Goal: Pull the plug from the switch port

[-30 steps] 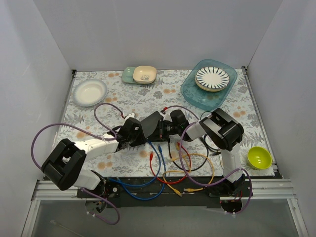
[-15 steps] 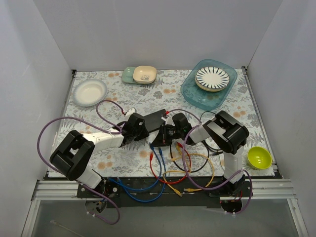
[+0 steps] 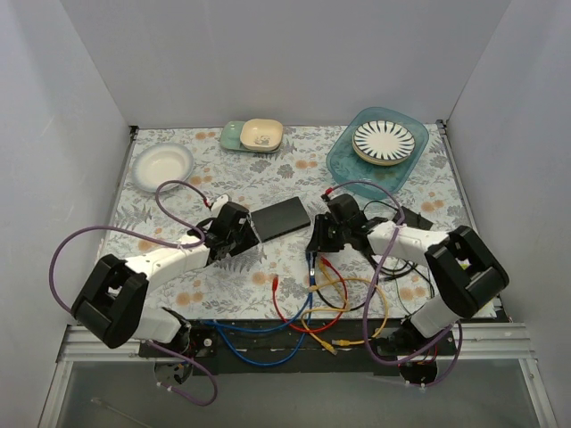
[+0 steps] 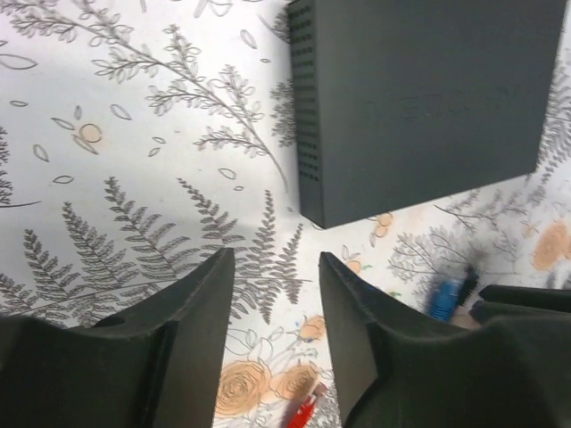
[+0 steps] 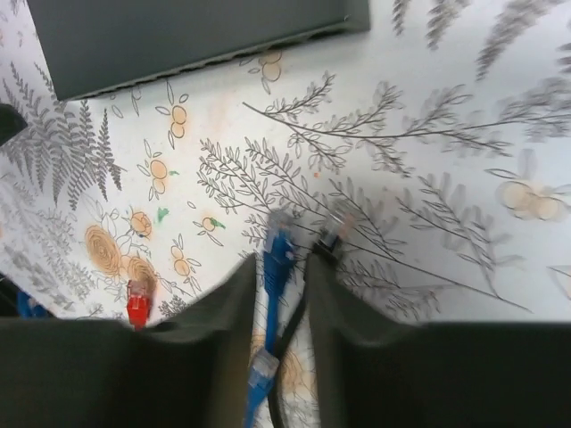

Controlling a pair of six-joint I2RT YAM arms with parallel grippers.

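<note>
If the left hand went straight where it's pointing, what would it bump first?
Probably the black box: its near corner lies just ahead of the left hand, a little off to the side. Depth is unclear.

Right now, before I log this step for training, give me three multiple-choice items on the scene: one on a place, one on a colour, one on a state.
1. Where is the black box?
A) far left corner
B) mid-table, between the left tool and the right tool
C) off the near edge

2. What colour is the plug between the right tool's fingers?
A) blue
B) yellow
C) red

3. How is the left tool?
A) shut on the box
B) out of view
C) open, holding nothing

Key:
1. B, the top view shows a tool on each side of the box.
2. A, the right wrist view shows it blue.
3. C, bare tablecloth shows between its fingers.
</note>
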